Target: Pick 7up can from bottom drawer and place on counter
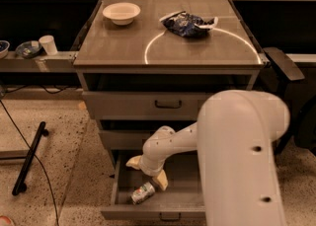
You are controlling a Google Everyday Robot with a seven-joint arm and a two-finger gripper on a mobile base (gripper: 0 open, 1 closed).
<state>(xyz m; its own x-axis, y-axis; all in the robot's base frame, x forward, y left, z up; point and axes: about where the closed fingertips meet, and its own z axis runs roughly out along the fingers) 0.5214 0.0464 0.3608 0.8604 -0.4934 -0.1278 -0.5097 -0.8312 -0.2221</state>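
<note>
1. Camera view: the gripper [147, 171] hangs inside the pulled-out bottom drawer [148, 213], fingers spread apart, holding nothing.
2. The 7up can [143, 193] lies on its side on the drawer floor, just beside one fingertip (contact unclear).
3. The counter [123, 47] carries a white bowl [121, 12] and a blue snack bag [187, 23].

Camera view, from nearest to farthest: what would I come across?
Front of the bottom drawer → 7up can → pincer, hanging over the can inside that drawer → counter → white bowl.
</note>
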